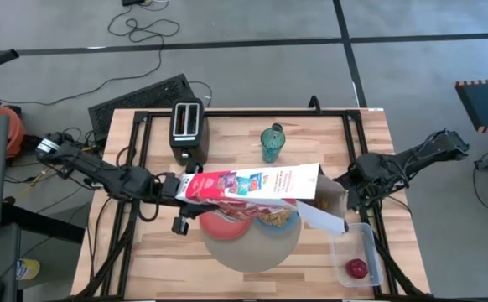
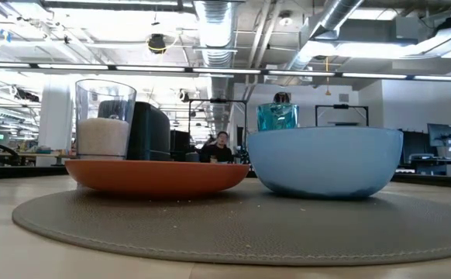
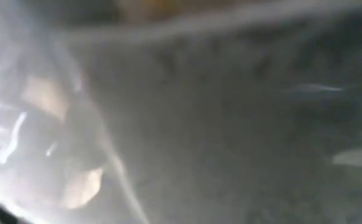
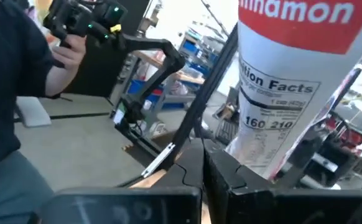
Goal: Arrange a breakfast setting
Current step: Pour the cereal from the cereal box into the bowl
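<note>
A: Cereal box [image 1: 252, 184]?
B: Lay tipped over the blue bowl [image 1: 277, 220], clamped at its base end by the left gripper [image 1: 179, 186].
A: Right gripper [image 1: 342, 201]?
B: Fingers together, beside the box's open flap.
A: Mat [image 1: 252, 247]?
B: Carried bowl and red-orange plate [image 1: 225, 225]; teal tumbler [image 1: 272, 143] stood behind.
</note>
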### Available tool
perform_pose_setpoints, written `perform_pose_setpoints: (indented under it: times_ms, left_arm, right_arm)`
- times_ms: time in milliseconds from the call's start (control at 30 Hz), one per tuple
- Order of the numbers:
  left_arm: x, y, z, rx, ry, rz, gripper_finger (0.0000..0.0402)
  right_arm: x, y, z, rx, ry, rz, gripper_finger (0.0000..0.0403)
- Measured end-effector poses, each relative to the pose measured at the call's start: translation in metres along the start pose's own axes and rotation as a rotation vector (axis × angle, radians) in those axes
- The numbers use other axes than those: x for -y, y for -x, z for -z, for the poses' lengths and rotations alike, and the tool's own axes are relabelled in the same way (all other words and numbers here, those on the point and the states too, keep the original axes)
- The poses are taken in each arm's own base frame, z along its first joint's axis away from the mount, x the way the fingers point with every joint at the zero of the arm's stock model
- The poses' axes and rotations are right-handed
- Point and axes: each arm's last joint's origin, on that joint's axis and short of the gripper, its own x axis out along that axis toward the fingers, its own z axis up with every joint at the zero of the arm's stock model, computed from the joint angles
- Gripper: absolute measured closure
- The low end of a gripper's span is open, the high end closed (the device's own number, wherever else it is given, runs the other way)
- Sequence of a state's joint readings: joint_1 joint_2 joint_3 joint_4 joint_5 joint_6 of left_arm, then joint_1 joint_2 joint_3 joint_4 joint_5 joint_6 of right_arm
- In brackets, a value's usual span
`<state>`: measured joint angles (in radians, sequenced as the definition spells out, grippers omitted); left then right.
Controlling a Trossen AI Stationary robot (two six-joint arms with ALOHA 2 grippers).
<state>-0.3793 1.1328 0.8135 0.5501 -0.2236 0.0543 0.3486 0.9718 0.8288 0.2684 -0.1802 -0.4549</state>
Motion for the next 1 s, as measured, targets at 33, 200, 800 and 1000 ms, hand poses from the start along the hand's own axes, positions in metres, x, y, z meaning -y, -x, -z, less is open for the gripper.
perform_pose_setpoints:
  times_ms: [33, 200, 800, 1000]
  left_arm:
    - [-0.001, -0.001, 0.001, 0.0, 0.006, 0.005, 0.0264]
    - [-0.005, -0.006, 0.007, -0.007, 0.037, -0.003, 0.0264]
    - [-0.019, -0.033, 0.036, -0.01, 0.116, 0.051, 0.0264]
    - [-0.015, -0.021, 0.021, 0.012, 0.036, 0.021, 0.0264]
  right_arm:
    - [0.002, 0.0, -0.001, 0.01, 0.006, 0.01, 0.0378]
    - [0.008, 0.001, -0.002, 0.043, 0.026, 0.037, 0.0361]
    - [0.015, 0.004, -0.001, 0.058, 0.028, 0.047, 0.0368]
    - [0.01, 0.009, 0.002, -0.016, -0.096, 0.017, 0.0368]
